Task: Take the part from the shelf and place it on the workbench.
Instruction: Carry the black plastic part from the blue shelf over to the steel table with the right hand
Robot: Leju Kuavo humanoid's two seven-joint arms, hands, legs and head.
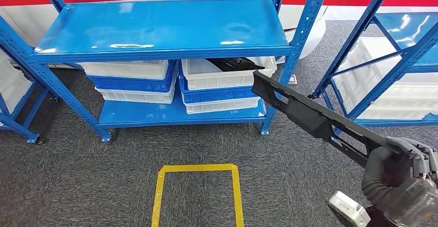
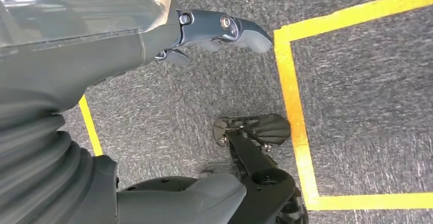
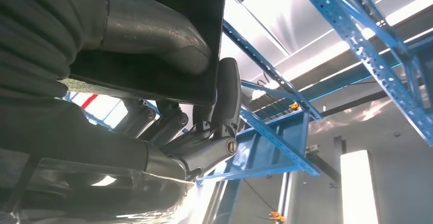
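Blue steel shelf rack (image 1: 160, 28): landmark; two tiers, standing on grey carpet (image 1: 77, 185).

Long black moulded plastic part (image 1: 310, 114): held off the rack, in front of its right-hand upright and clear of the tiers; slants from near that upright down toward the lower right of the head view. In the right wrist view the part (image 3: 153, 40) appears as a flat dark panel lying across the fingers.

Right hand (image 1: 400, 178): in front of and to the right of the rack, fingers (image 3: 224, 101) wrapped around the lower end of the part, clamped on it.

Left hand (image 2: 214, 35): hanging over the carpet, holding nothing; whether its fingers are spread or curled cannot be told.

White and blue plastic bins (image 1: 224, 85): stacked on the rack's lower tier, right side; another dark part (image 1: 235, 63) lies in the top bin. Second stack of bins (image 1: 131, 79) just beside, on the left side.

Yellow tape rectangle (image 1: 199, 191): on the carpet in front of the rack.

Second blue rack (image 1: 392, 56): right of the landmark rack, holding white bins.
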